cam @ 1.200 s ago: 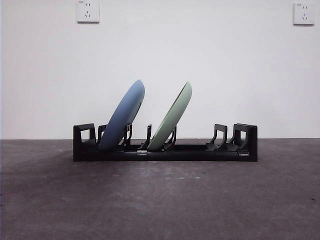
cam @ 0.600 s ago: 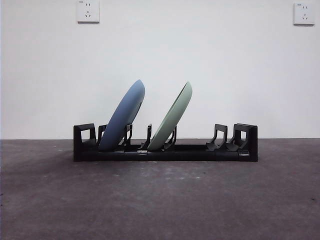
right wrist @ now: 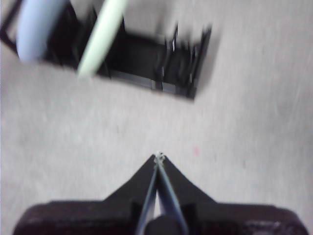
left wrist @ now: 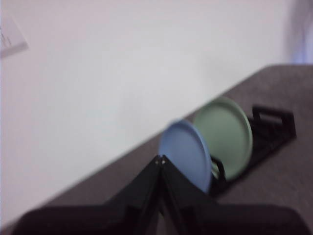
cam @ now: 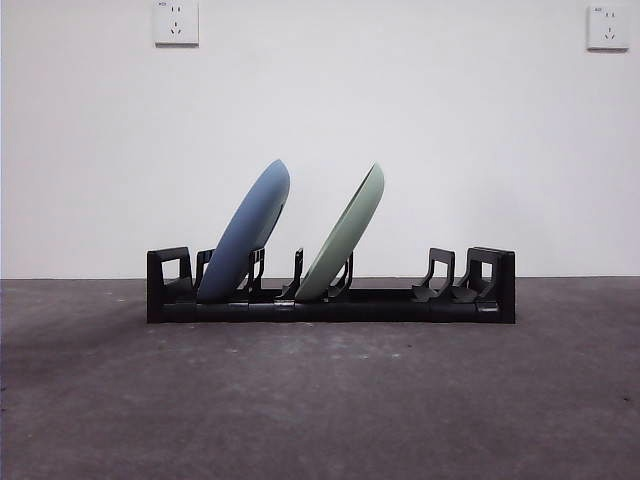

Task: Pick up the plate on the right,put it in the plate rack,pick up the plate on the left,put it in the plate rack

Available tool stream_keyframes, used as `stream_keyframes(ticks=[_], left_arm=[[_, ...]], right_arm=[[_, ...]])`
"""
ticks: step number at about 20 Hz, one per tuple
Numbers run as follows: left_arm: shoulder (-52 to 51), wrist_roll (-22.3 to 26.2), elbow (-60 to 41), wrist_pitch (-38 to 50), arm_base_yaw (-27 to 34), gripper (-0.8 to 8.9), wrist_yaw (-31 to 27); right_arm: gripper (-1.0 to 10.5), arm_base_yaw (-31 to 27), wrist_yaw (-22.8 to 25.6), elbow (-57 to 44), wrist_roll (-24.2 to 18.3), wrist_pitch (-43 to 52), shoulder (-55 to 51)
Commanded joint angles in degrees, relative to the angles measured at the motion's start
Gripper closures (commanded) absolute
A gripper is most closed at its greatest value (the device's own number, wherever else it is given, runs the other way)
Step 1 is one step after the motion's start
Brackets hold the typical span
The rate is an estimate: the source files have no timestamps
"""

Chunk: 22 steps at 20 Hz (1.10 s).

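The black plate rack (cam: pixel 330 295) stands across the middle of the table in the front view. A blue plate (cam: pixel 247 234) leans in its left slots and a pale green plate (cam: pixel 345 237) leans in the middle slots, both tilted to the right. Neither arm shows in the front view. My left gripper (left wrist: pixel 160 158) is shut and empty, off to the rack's blue-plate end, with the blue plate (left wrist: pixel 187 154) and green plate (left wrist: pixel 226 134) beyond it. My right gripper (right wrist: pixel 159 155) is shut and empty, high above the bare table in front of the rack (right wrist: pixel 146 58).
The rack's right-hand slots (cam: pixel 445 275) hold nothing. Two wall sockets (cam: pixel 176 21) (cam: pixel 607 27) sit high on the white wall behind. Dark grey tabletop (cam: pixel 320 400) stretches in front of the rack.
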Motion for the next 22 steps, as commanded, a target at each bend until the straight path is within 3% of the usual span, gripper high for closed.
stream_keyframes(ticks=[1,4,11,15,22], left_arm=[[-5.27,-2.8,-10.29,4.0,0.42,8.17,-2.1],[-11.34,-5.81,-20.02,6.8,0.48,8.17,-6.78],[-20.28,-10.49,-30.82,6.69,0.85,8.17,-12.9],[-23.74,-12.15,-34.29,6.51,2.27,8.17,-13.07],[-23.85,-21.49,-38.82,7.02,4.5,8.17,-13.09]], right_arm=[[9.4,0.04,0.04,-0.28,0.42,2.99,0.26],[9.4,0.04,0.04,-0.28,0.39,6.8,0.26],[9.4,0.04,0.04,-0.28,0.42,9.38,0.26],[9.4,0.04,0.04,-0.28,0.42,9.35,0.26],[9.4,0.04,0.04,-0.28,0.42,9.35,0.33]])
